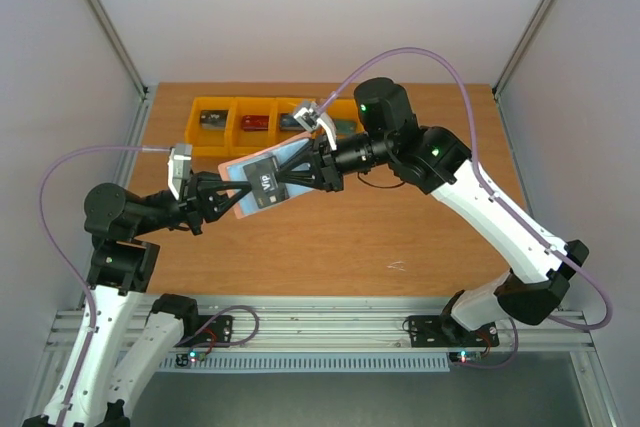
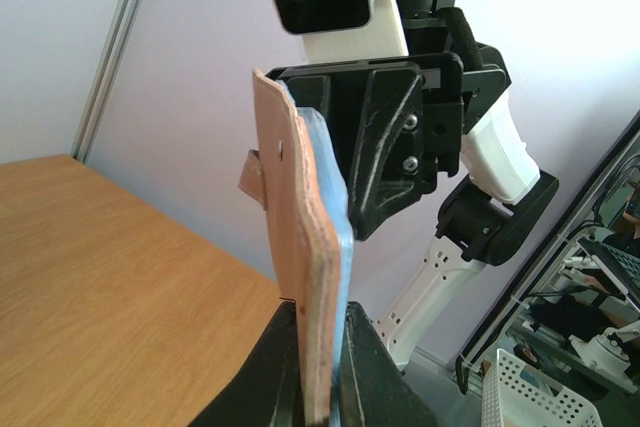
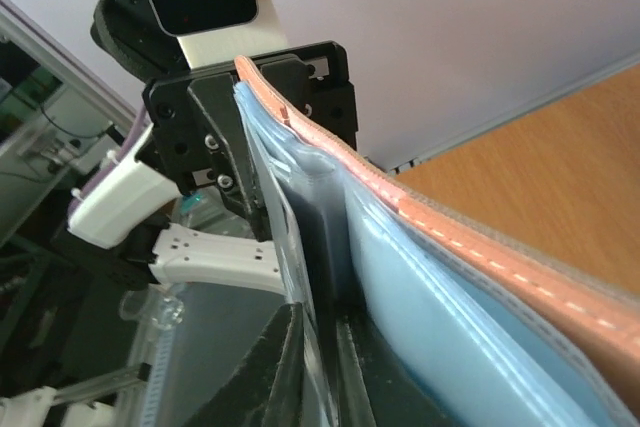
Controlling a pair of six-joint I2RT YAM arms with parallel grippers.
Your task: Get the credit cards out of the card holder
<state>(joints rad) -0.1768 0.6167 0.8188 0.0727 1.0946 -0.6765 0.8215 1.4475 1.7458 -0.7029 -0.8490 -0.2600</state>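
Observation:
The card holder [image 1: 262, 169] hangs in the air between my two grippers, pinkish outside, light blue inside. My left gripper [image 1: 238, 197] is shut on the holder's left edge, which the left wrist view [image 2: 322, 319] shows as the holder [image 2: 296, 217] pinched upright between the fingers. A dark credit card [image 1: 264, 191] with white lettering lies against the blue inside. My right gripper [image 1: 303, 175] is shut on the holder's inner side. In the right wrist view [image 3: 325, 322] its fingers pinch the dark card [image 3: 318, 237] together with a thin clear sleeve, beside the blue pocket [image 3: 430, 297].
A row of orange bins [image 1: 236, 119] with small items stands at the back of the wooden table [image 1: 340, 242]. Grey walls and metal posts enclose the table on three sides. Each wrist view shows the other arm's black gripper body just behind the holder.

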